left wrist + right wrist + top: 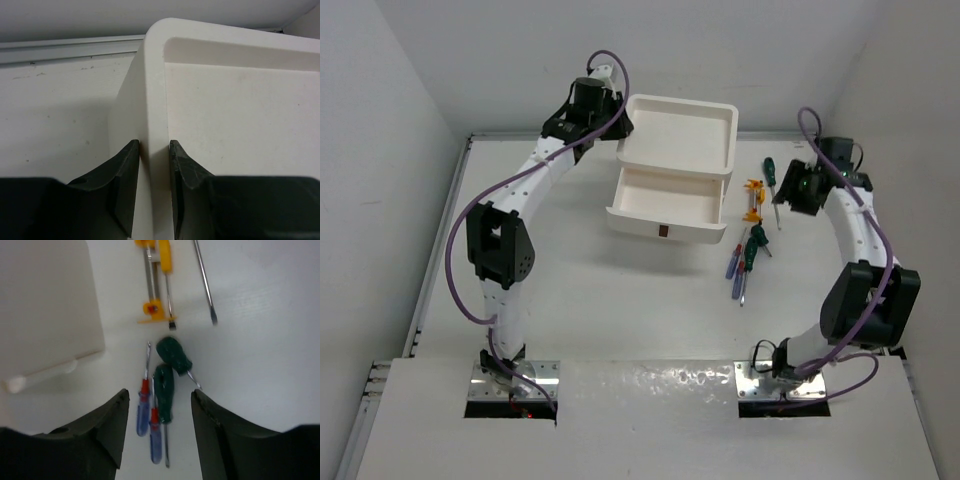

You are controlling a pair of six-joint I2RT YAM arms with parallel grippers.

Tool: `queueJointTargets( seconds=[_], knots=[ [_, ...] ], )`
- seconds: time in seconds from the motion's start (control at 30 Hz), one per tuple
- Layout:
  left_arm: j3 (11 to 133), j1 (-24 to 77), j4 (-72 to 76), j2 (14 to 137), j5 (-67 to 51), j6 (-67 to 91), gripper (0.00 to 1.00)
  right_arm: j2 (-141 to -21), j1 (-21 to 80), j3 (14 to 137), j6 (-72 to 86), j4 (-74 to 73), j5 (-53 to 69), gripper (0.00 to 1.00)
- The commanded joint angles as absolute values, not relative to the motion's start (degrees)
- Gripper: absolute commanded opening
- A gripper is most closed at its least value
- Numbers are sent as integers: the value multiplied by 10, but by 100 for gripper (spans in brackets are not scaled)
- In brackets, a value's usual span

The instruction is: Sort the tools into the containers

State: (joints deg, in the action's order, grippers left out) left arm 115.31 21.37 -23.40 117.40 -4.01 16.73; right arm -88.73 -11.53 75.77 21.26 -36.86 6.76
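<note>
The containers are a white drawer unit with a rimmed top tray (635, 130); one drawer (665, 205) stands pulled out, its dark handle (663, 232) facing me. My left gripper (620, 125) is shut on the tray's left rim (154, 100), one finger (127, 170) outside and one inside. The tools lie on the table right of the unit: two green-handled screwdrivers (164, 390), two blue-handled ones (143, 410), an orange-yellow piece (155, 300) and a further green-handled screwdriver (772, 180). My right gripper (160, 400) hangs open above the blue and green ones, holding nothing.
The white side walls close in the table on the left and right. The open drawer's front (50, 305) lies just left of the tools. The left arm's elbow (498, 245) stands over the table's left part.
</note>
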Motion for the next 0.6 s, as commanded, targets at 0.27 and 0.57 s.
queueJointTargets(
  seconds=[0.27,0.57],
  knots=[
    [1183,217,-280,1200,-87,146,10,-883,-35,578,237,-251,8,56],
    [1201,215,-291,1213,-87,133,13,-996,-34,595,242,-228,-7,52]
  ],
)
